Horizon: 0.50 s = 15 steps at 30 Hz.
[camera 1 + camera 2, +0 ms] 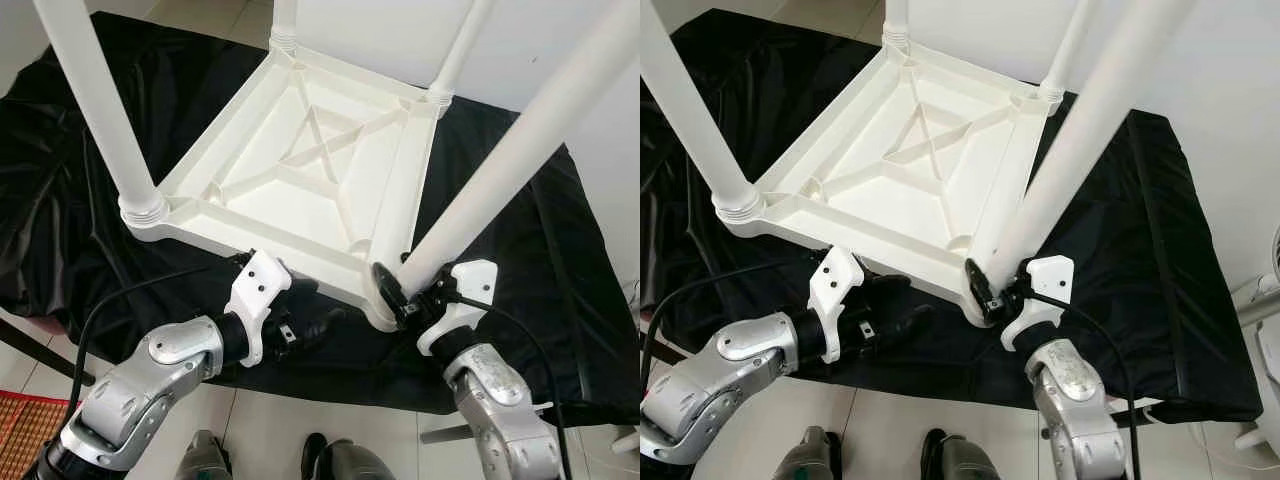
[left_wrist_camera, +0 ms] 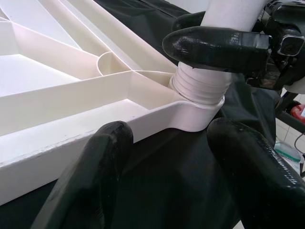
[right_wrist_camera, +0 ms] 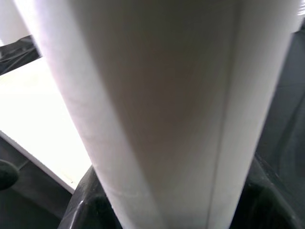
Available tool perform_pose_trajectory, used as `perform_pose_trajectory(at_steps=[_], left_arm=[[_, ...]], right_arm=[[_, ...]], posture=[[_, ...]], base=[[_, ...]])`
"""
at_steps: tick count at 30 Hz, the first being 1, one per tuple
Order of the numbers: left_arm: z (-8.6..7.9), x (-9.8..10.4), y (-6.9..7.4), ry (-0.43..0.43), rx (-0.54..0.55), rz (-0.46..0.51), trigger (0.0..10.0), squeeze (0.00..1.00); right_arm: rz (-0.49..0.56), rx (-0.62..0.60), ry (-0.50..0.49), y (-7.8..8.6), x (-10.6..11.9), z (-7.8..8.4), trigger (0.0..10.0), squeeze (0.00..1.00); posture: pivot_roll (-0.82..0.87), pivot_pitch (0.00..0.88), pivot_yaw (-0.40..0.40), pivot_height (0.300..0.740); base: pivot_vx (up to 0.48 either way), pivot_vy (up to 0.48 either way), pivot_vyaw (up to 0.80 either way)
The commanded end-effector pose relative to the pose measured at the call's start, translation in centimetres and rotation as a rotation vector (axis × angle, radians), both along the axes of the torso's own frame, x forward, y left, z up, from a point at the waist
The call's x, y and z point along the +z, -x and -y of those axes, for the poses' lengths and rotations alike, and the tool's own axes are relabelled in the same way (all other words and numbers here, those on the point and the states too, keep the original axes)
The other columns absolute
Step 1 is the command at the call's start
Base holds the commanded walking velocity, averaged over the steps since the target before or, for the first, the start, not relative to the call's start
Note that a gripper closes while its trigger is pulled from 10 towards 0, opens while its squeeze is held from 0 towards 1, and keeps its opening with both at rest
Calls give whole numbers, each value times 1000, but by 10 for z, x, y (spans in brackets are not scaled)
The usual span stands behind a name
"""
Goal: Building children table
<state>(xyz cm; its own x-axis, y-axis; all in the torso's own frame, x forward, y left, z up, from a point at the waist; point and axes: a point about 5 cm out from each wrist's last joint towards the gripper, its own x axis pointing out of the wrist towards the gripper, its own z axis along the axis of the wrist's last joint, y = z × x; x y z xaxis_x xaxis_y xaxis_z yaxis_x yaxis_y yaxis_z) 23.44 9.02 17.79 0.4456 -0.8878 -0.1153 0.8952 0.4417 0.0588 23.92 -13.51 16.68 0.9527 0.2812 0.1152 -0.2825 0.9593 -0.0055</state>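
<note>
My right gripper (image 1: pixel 400 292): closed around smooth white round plastic leg (image 1: pixel 520 145).
My left gripper (image 1: pixel 318 325): open, empty, beside ribbed white plastic tabletop (image 1: pixel 300 160).
Surface: glossy wrinkled black cloth (image 1: pixel 520 290).

A plain room in a home, by the look of it: pale glossy floor tiles (image 1: pixel 300 425), bare white walls (image 1: pixel 1200 60), a corner of woven red mat (image 1: pixel 20 430) on the floor, and a low surface draped in crumpled black cloth (image 1: pixel 1160 250).
</note>
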Motion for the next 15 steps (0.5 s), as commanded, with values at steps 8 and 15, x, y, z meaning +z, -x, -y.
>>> perform_pose_trajectory(at_steps=[8, 15], left_arm=[[-6, 0, -4, -29, -2, 3, 10000, 0], [-8, 1, -7, -32, 6, 10, 10000, 0]], right_arm=[[-111, -198, 60, 3, -19, 19, 10000, 0], [-127, -303, 75, 5, -20, 31, 10000, 0]], posture=[[76, 215, -127, 740], [64, 219, -130, 740]], base=[[0, 0, 0], [0, 0, 0]])
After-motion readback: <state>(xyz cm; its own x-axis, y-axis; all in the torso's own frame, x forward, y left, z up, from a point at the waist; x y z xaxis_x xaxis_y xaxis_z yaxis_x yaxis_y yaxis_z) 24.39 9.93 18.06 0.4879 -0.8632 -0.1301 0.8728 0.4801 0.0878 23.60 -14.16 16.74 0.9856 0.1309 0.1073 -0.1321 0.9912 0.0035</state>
